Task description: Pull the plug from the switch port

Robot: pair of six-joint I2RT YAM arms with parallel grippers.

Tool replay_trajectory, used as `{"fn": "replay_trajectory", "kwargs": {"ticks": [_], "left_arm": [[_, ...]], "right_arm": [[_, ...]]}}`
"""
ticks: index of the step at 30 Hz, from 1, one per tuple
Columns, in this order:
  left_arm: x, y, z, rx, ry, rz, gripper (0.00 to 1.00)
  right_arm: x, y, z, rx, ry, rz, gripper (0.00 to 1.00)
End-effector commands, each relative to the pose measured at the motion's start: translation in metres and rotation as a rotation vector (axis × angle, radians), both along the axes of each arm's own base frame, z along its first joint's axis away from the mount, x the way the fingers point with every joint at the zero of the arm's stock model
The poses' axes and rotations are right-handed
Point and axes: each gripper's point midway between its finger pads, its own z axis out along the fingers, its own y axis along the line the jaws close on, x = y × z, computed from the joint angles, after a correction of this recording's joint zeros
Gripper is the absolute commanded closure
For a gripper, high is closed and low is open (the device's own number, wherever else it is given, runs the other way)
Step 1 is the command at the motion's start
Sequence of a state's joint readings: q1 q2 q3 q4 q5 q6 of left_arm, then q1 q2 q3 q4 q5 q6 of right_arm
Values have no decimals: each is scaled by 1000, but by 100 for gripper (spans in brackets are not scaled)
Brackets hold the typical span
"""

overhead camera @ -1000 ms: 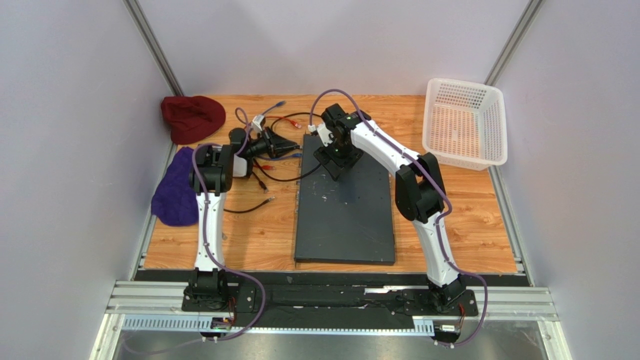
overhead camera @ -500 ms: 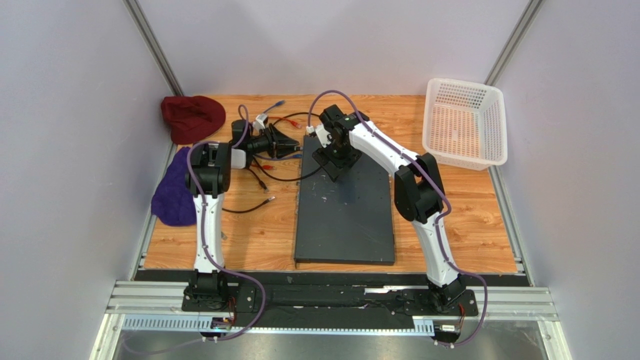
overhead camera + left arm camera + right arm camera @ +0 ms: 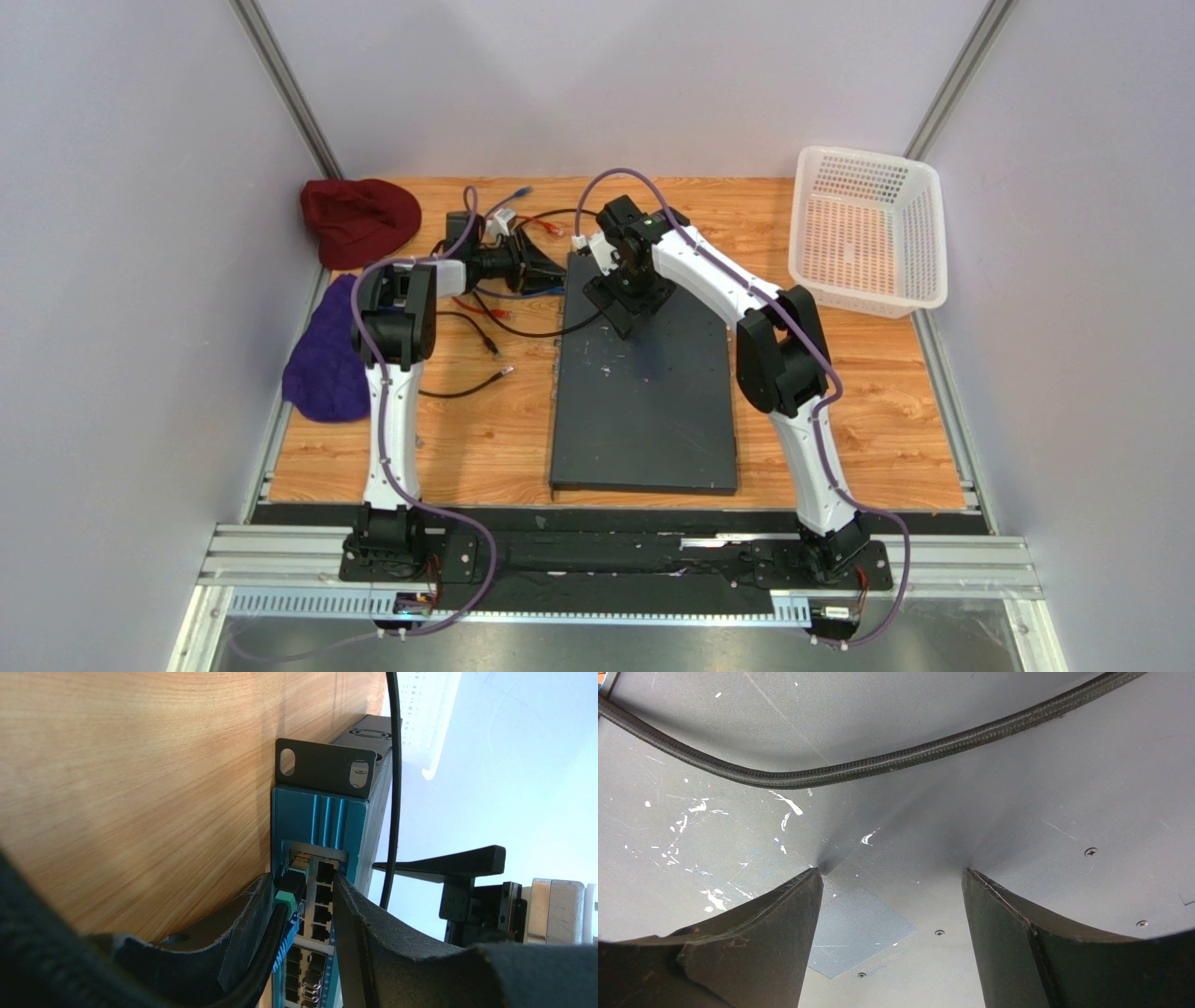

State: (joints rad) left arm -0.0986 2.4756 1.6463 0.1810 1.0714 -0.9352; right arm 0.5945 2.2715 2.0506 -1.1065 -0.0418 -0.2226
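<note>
The switch point(image 3: 645, 399) is a big dark grey slab in the middle of the table. In the left wrist view its teal port face point(image 3: 319, 822) shows rows of ports. A plug with a teal boot point(image 3: 290, 889) and a black braided cable sits in the end port. My left gripper point(image 3: 304, 880) is open, its jaws on either side of the plug, and the left finger point(image 3: 246, 917) is close against the cable. In the top view the left gripper point(image 3: 540, 262) is at the switch's far left corner. My right gripper point(image 3: 891, 873) is open, its fingertips down on the switch's scuffed top point(image 3: 738, 819).
A white mesh basket point(image 3: 867, 231) stands at the far right. A dark red cloth point(image 3: 361, 217) and a purple cloth point(image 3: 330, 350) lie at the left. Loose black cables point(image 3: 484, 336) lie left of the switch. A black braided cable point(image 3: 878, 763) crosses the switch top.
My left gripper has barely moved and is still at the switch's far left corner. The right arm and the switch have stayed put.
</note>
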Motion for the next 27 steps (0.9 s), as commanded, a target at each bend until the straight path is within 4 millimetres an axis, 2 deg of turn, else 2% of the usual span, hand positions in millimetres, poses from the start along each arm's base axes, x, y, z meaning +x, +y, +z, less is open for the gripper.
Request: {"fn": "replay_trajectory", "kwargs": {"ticks": [1,4,5,7,11,18,20,21,22,23,24,26,27], "left_arm": [[-18,-28,2,-14,-7,-52,52],[-17,-28,0,-34,0,-25,52],[-11,-30,8,-74,-16,-6,52],[-9,-31,7,-120,-48,21,52],[-3,-24,2,-154,10,160,49],[-4,-36,5,-179,0,159,49],[-5,-36,2,-156,7,163,48],[-4,-35,7,-141,0,163,48],[-8,-34,0,-106,52,170,48],[-7,-32,-3,-65,22,176,48],[-6,-30,5,-41,7,184,48],[-6,-24,-3,38,18,209,47],[-6,-22,1,56,5,217,47]], "right_arm": [[5,7,7,21,-27,9,22],[4,6,7,19,-25,9,22],[4,6,7,18,-24,9,22],[3,6,6,17,-21,7,22],[2,6,7,16,-22,8,22],[1,4,7,12,-19,8,22],[2,5,8,15,-24,8,22],[2,5,9,16,-25,8,22],[2,5,9,17,-26,9,22],[2,5,9,16,-25,9,22],[3,5,9,16,-29,9,22],[3,3,7,4,-30,9,22],[2,3,6,-2,-29,14,22]]}}
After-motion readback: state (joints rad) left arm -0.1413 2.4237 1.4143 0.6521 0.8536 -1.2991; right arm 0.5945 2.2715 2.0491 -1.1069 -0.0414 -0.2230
